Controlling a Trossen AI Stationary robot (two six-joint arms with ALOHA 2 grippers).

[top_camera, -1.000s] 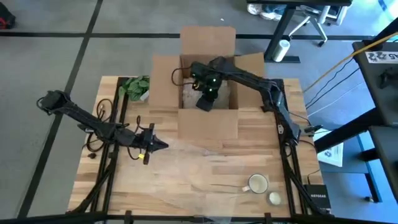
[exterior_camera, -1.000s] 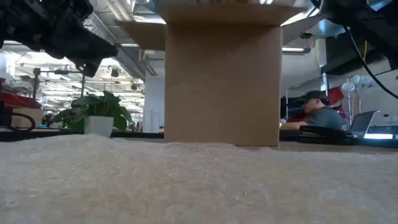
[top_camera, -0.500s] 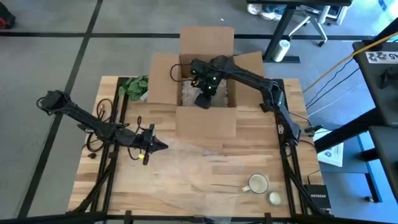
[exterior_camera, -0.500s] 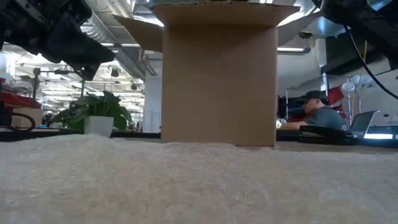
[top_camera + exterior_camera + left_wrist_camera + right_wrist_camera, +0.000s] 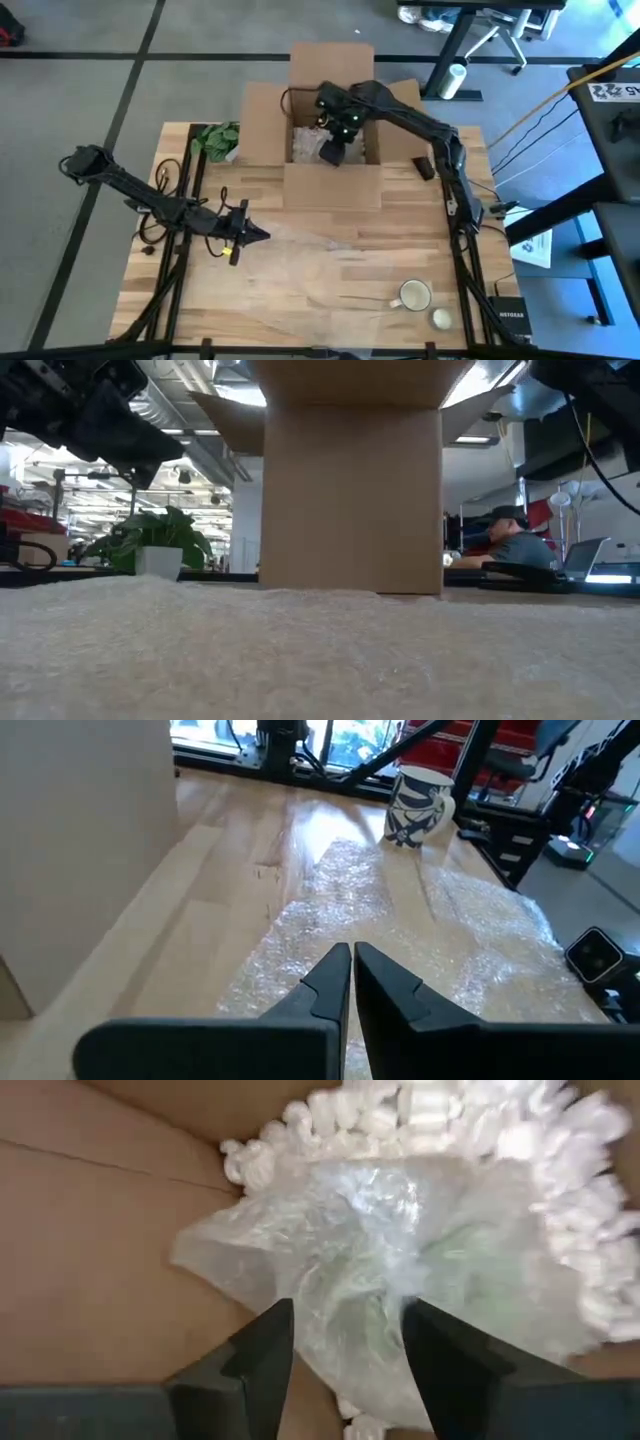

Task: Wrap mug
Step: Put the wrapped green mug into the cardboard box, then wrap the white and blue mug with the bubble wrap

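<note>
Wooden planks make up the table (image 5: 330, 260), with grey floor all round it and an open cardboard box (image 5: 335, 130) sitting at its upper centre in the high view.

Right gripper (image 5: 342, 1330): its jaws stand spread, holding nothing, poised just above a bundle wrapped in bubble wrap (image 5: 400, 1270) that lies on packing peanuts (image 5: 520, 1140) inside the box. In the high view this gripper (image 5: 333, 152) sits over the box's middle.

Left gripper (image 5: 352, 970): its 2 fingers are pressed together, empty, hovering low over a flat sheet of bubble wrap (image 5: 400, 940) spread on the table, at the left of centre in the high view (image 5: 255, 233).

A mug (image 5: 412, 296) stands bare at the lower right of the high view, well apart from both grippers, next to a small round object (image 5: 441, 319). In the left wrist view it (image 5: 418, 805) stands upright beyond the sheet's far edge.

Risks, as I judge them: the bundle is loosely closed, so it could unfold in the box; the right arm reaches across the box flaps and might drag a flap or shift the box. If this mug is next, a pinch on its rim could tip it, and the light sheet could slide or bunch under a pull.
</note>
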